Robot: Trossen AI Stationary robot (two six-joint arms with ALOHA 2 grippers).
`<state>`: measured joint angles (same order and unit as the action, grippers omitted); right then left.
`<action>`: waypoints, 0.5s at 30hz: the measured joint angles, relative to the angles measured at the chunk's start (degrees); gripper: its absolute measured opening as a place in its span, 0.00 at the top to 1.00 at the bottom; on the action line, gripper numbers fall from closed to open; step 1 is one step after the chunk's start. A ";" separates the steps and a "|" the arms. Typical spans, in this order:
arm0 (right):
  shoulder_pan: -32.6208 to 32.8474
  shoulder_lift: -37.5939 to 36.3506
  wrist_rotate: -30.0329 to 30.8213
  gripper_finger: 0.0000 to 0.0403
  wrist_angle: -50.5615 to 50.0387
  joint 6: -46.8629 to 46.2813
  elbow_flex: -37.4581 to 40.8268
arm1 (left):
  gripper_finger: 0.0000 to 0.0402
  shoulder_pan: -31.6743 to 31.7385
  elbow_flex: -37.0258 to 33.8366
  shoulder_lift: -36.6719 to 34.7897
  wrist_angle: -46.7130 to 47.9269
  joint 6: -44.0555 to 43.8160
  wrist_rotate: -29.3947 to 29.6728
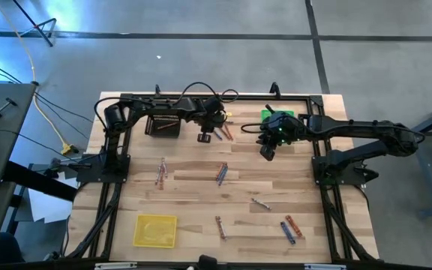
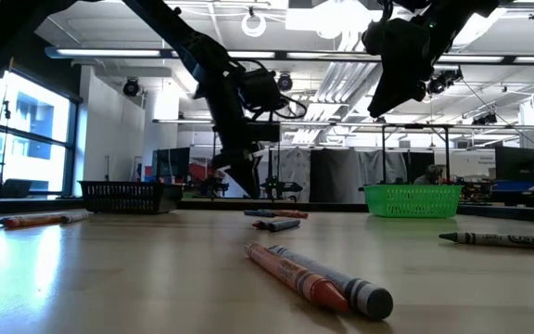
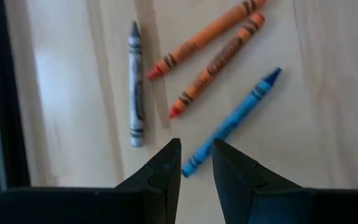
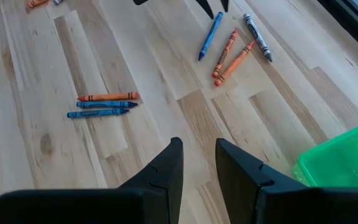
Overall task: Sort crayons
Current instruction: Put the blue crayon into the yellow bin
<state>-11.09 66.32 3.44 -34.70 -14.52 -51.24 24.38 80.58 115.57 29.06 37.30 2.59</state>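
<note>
Several crayons lie scattered over the wooden table (image 1: 193, 202). My left gripper (image 3: 196, 144) hovers low over a cluster of a blue crayon (image 3: 235, 121), two orange crayons (image 3: 219, 65) and a grey crayon (image 3: 135, 84). Its fingers stand slightly open, and the blue crayon's end lies just beyond their tips, with nothing gripped. In the high view the left gripper (image 1: 206, 136) is beside the black basket (image 1: 163, 124). My right gripper (image 1: 267, 151) hangs open and empty above bare wood near the green basket (image 1: 278, 116).
A yellow tray (image 1: 156, 229) sits at the front left. Loose crayons lie mid-table (image 1: 221, 174), at the left (image 1: 161, 172) and at the front right (image 1: 291, 227). An orange crayon (image 2: 295, 276) lies close to the low camera. The black arm frame rims the table.
</note>
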 joint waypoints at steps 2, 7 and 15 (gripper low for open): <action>0.00 0.00 0.02 0.78 0.00 0.00 0.00 | 0.80 0.12 0.00 0.00 -1.22 0.59 0.00; 0.00 0.00 0.04 0.78 0.02 -0.55 0.00 | 0.80 1.21 0.00 0.00 -1.97 -0.30 -0.02; 0.00 0.00 0.04 0.78 0.02 -0.62 0.00 | 0.80 2.82 0.00 0.00 -0.74 -3.38 -3.75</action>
<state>-11.09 66.32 3.48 -34.68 -15.15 -51.24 27.20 80.58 115.57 28.32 33.92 -1.16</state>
